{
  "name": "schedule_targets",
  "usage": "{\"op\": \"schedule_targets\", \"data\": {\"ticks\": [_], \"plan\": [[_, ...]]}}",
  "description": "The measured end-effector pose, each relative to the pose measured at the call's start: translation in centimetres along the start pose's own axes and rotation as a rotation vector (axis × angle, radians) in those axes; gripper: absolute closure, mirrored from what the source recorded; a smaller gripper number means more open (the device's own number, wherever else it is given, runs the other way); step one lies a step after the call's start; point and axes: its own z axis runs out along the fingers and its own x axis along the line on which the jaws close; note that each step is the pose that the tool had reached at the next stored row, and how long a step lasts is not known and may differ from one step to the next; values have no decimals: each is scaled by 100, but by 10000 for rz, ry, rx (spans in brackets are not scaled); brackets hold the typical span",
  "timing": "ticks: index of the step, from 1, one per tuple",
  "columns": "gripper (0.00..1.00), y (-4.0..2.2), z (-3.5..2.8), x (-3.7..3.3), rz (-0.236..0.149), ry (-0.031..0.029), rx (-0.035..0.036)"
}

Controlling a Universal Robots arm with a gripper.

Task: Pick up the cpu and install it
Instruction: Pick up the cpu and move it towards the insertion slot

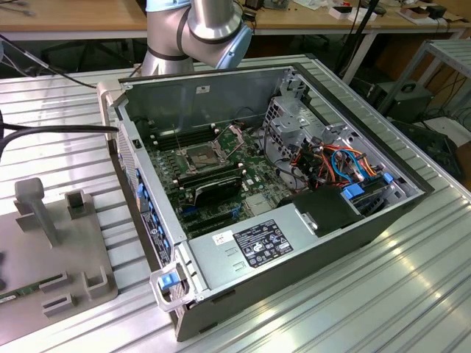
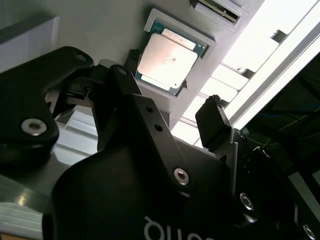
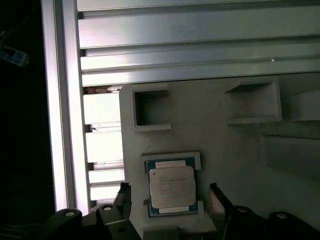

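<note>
Dull silver-grey, the cpu (image 3: 171,186) lies flat in a shallow recess of a grey holder plate (image 3: 225,140), its edges boxed in, probably to keep it square for a pick. The gripper (image 3: 169,194) hangs over it with fingers (image 3: 216,197) spread wide, one each side, holding nothing. The plate rests on a ribbed aluminium table (image 3: 175,35). In the exterior view an open computer case (image 1: 206,88) shows its bare socket (image 1: 200,156), with wooden workbenches (image 1: 73,15) behind.
</note>
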Motion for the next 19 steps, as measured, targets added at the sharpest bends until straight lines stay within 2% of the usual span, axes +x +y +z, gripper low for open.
{"op": "schedule_targets", "data": {"ticks": [7, 10, 19], "plan": [[28, 1, 86, -39, 2, -1, 3], [28, -2, 146, -41, 0, -1, 7], [28, -5, 223, -41, -19, -1, 27]]}}
